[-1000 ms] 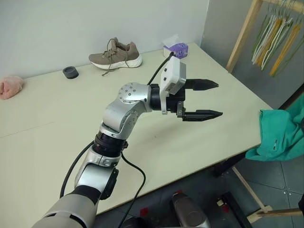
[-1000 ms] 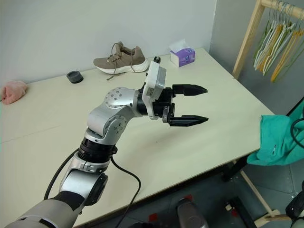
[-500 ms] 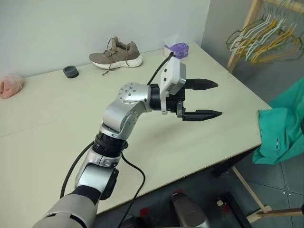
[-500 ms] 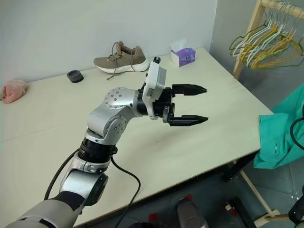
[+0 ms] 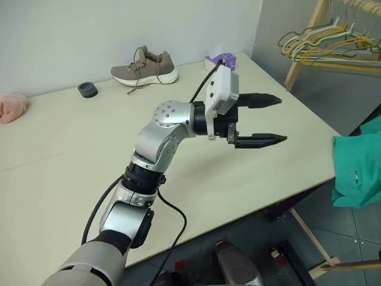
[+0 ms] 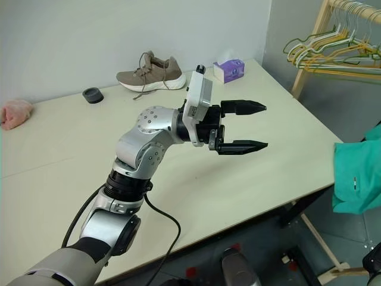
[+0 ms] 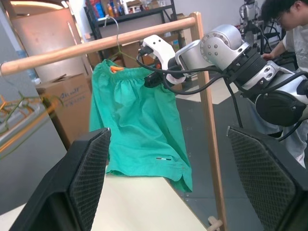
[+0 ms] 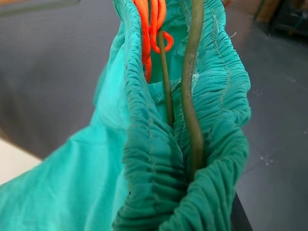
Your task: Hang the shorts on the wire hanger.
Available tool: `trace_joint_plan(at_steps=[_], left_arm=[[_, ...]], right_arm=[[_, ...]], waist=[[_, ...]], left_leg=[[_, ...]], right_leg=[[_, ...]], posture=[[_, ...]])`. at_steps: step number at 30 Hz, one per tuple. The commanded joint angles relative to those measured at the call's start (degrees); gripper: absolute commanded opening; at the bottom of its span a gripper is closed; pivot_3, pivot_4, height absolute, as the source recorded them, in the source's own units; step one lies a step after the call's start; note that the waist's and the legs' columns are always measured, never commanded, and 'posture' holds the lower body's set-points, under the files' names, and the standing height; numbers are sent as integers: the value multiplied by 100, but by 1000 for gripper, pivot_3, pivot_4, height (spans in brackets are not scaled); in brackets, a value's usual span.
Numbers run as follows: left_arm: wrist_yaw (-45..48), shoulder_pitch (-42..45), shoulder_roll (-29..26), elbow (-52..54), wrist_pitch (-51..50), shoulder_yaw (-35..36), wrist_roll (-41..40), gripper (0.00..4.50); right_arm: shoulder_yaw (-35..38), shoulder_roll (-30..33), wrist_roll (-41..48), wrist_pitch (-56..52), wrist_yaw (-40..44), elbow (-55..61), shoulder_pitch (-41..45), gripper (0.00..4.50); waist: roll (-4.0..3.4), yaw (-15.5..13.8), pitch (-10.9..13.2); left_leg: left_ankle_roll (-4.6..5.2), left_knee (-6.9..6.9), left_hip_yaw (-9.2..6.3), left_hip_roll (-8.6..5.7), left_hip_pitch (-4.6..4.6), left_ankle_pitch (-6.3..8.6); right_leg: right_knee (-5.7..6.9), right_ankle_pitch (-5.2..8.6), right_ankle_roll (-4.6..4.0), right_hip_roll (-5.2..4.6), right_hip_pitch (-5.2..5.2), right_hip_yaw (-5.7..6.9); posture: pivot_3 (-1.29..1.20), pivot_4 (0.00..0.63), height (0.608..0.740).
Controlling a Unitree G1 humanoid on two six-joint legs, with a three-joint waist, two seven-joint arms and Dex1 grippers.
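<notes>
Your table [image 5: 71, 173] was the anchor here, pale w/ a bare top across most of the head views. Off its right edge stood the wooden rack [image 7: 207, 125], w/ a bunch of spare hangers [image 5: 324, 47] splayed out along its rail.

The shorts [image 7: 139, 134] hung just past the table's right edge, under the rack's rail, teal and draped full length (waistband up, leg hems down near the tabletop corner). In the head views you saw only a teal slab of them [image 6: 357, 179] at the table's right side. The wire hanger [image 8: 190, 91] ran inside the gathered waistband, olive wire w/ the orange drawstring [image 8: 154, 29] beside it; its hook [image 7: 115, 29] sat at the rail.

Your right gripper [image 7: 147, 79] was at the waistband, off the table's right side, fingers pressed together on the bunched fabric. Whether they also caught the wire, can't tell.

Your left gripper [image 5: 266, 120] hovered above the table's mid-right area, pointing toward the rack, fingers [image 5: 262, 140] spread wide w/ nothing between them.

At the table's far edge: a tan shoe [image 5: 144, 67], a purple tissue box [image 6: 229, 70] near the far right corner, a small dark ring [image 5: 87, 90] left of the shoe, and a pink cloth [image 5: 12, 107] at the far left.

A person [image 7: 288, 29] stood beyond the rack.
</notes>
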State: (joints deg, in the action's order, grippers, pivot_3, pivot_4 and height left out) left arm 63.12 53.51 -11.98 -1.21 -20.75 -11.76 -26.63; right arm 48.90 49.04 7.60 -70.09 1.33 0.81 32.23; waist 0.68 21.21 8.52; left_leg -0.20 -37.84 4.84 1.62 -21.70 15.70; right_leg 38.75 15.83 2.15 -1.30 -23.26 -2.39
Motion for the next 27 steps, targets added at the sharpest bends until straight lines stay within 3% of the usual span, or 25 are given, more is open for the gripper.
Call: trace_joint_plan(at_steps=[1, 12, 23, 27], left_arm=[[0, 166, 55, 36, 119, 62, -2, 4104], [134, 494, 243, -182, -98, 81, -180, 4104], [448, 893, 212, -543, -388, 22, -201, 4104], [434, 869, 235, -549, -330, -22, -119, 4129]], right_arm=[[277, 87, -48, -215, -166, 155, 209, 0], [309, -77, 31, -952, -182, -6, 462, 0], [312, -280, 70, -929, -137, 131, 596, 0], [385, -382, 79, -909, -139, 264, 637, 1039]], waist=[[1, 2, 1], [7, 89, 12], [12, 103, 17], [12, 108, 22]], left_leg=[[0, 0, -1, 0, 0, 0], [1, 2, 0, -1, -2, 0], [1, 3, -1, 0, -2, 1], [0, 4, -1, 0, -2, 1]], right_leg=[[0, 0, 0, 0, 0, 1], [-4, 0, 0, 0, 0, -2], [-7, 1, 1, 1, 0, -1], [-7, 1, 1, 2, 0, -1]], posture=[[-420, 142, 740], [-418, 142, 740], [-415, 142, 740], [-414, 143, 740]])
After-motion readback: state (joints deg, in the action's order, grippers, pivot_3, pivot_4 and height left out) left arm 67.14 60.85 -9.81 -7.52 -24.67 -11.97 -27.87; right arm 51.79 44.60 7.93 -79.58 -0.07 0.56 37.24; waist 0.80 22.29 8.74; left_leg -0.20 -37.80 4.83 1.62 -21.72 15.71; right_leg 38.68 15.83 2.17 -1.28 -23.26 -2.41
